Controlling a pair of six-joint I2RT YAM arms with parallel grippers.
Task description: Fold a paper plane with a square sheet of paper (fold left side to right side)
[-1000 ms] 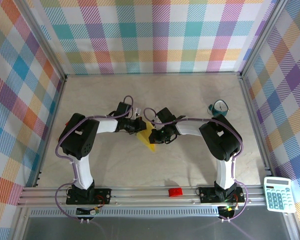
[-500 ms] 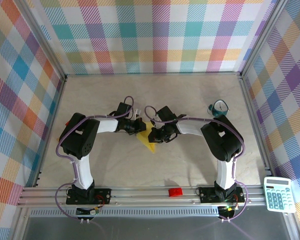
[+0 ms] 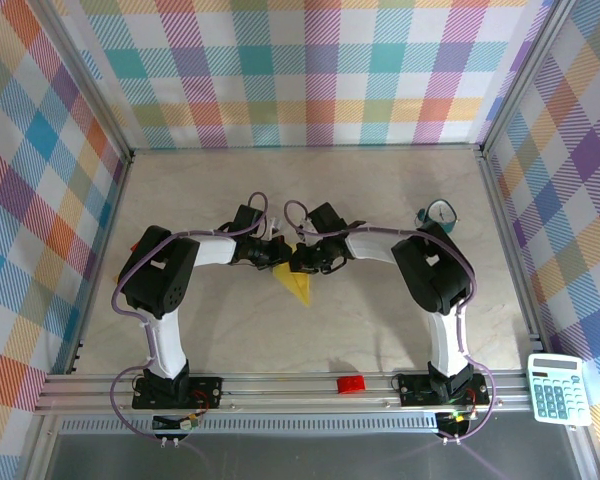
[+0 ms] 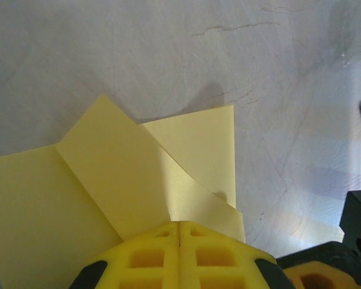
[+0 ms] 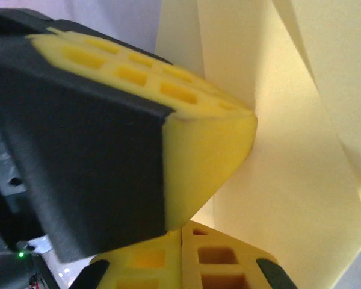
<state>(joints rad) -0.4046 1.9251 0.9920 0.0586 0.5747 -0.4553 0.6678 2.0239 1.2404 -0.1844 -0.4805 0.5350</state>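
Paper (image 3: 300, 288), tip toward near edge

Matt creased sheet of paper (image 4: 108, 180); smooth marbled table (image 4: 168, 48).

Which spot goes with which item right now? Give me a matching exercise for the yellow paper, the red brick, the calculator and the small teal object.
Items:
1. yellow paper sheet
2. red brick
3. calculator
4. small teal object

Places:
a. on the front rail, near its middle
b. middle of the table, partly folded
c. near-right corner, outside the frame
d. on the table, toward its right edge

Pairs: 1-b; 2-a; 3-c; 4-d
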